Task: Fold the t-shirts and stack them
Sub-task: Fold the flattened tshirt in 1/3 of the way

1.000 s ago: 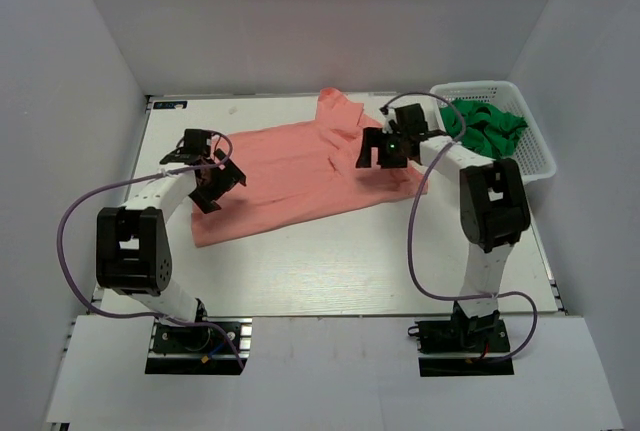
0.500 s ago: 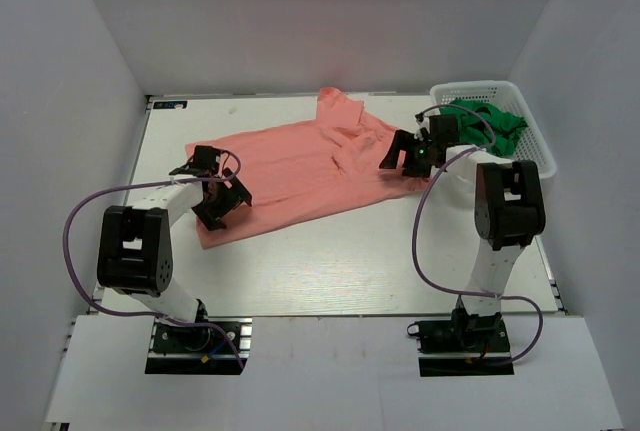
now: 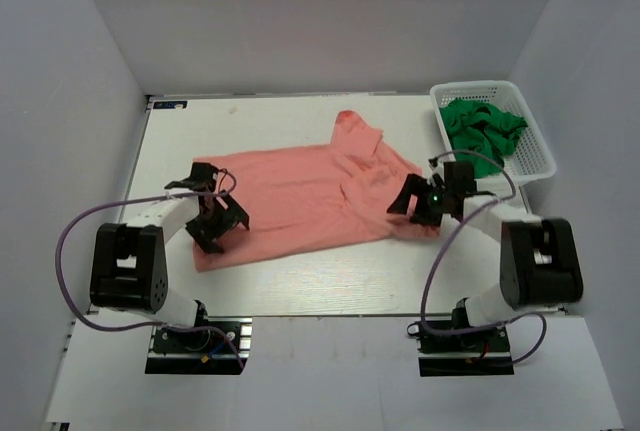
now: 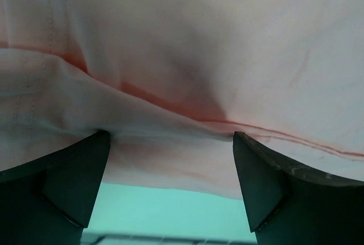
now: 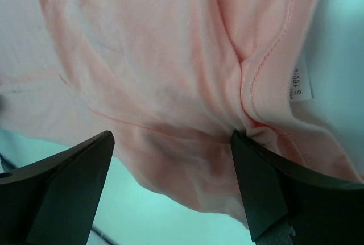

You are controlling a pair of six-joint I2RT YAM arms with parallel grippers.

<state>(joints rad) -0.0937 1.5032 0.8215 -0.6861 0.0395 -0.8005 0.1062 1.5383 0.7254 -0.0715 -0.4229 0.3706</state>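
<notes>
Top external view: the salmon-pink short-sleeved thin cloth shirt (image 3: pixel 290 191) is seen spread unfolded mid-table, and the bright green crumpled garment (image 3: pixel 485 129) is seen bundled in the white plastic lattice basket (image 3: pixel 472 86). The left gripper (image 3: pixel 225 226) and right gripper (image 3: pixel 408 206) are held agape at the shirt's near corners, nothing pinched. Every fold and the stacking are judged undone.

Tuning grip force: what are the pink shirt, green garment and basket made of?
Pink shirt: thin soft knit, likely cotton-type, matte; it creases softly, shows stitched seams and a sewn size tag. Green garment: similar matte cloth, crumpled. Basket: white lattice walls, probably rigid plastic.
</notes>
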